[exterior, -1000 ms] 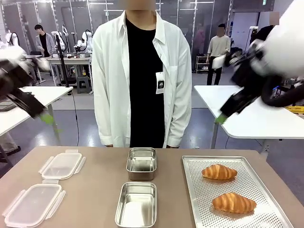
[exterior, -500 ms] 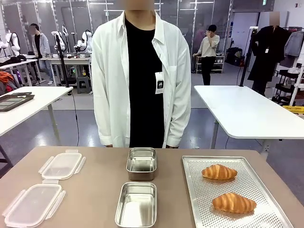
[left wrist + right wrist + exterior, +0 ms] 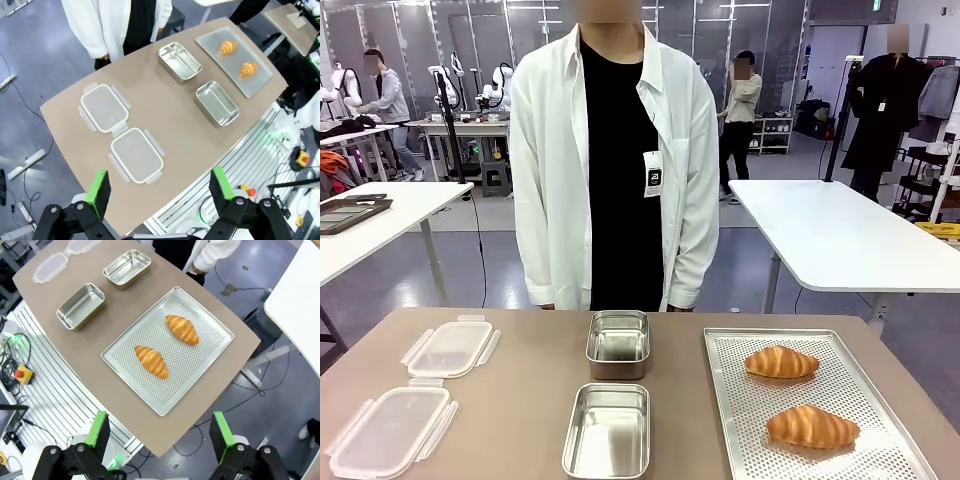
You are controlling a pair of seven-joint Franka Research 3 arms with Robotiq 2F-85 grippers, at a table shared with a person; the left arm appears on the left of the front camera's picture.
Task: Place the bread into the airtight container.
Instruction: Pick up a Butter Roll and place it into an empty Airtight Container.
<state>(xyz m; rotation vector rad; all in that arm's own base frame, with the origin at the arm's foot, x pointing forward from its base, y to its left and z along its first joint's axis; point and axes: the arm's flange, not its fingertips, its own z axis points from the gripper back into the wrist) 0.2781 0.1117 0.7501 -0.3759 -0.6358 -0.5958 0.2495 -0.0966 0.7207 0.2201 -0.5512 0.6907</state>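
No wording can be read with any certainty. The nearest thing to a label is the white badge [image 3: 653,175] clipped to the front of the person's white shirt [image 3: 545,160]. It bears a small dark square mark with a pale figure inside, too small to tell whether it is a letter or a logo.
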